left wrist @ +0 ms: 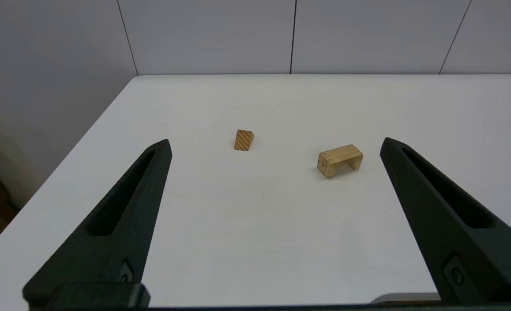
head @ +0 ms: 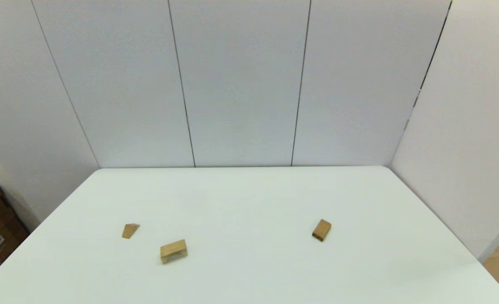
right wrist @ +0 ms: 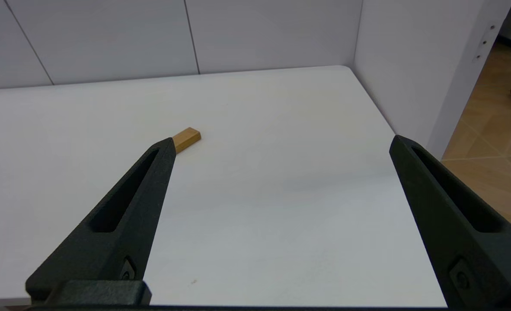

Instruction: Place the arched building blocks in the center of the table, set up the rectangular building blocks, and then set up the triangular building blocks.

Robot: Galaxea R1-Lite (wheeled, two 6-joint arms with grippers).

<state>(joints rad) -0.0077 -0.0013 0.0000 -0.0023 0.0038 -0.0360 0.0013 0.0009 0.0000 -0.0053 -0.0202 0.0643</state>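
while both arms sit back off the near edge, the white desk (head: 249, 198) carries three wooden blocks, all well apart. the arched block (head: 173, 251) lies left of centre near the front, the rectangular block (head: 321, 229) lies flat on the right, the triangular block (head: 130, 230) farther left. left tool (left wrist: 275, 147) and right tool (right wrist: 281, 144) both have fingers spread wide, holding nothing.

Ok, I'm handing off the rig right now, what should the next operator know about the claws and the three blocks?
Left claw: open, empty, held back from the blocks. Right claw: open, empty, also held back.
Arched block: near left of the table, not centered.
Triangular block: left of the arch, apart from it.
Rectangular block: lying flat on the right.
Done: nothing. Left: center the arch, then set up the rectangle, then the triangle.
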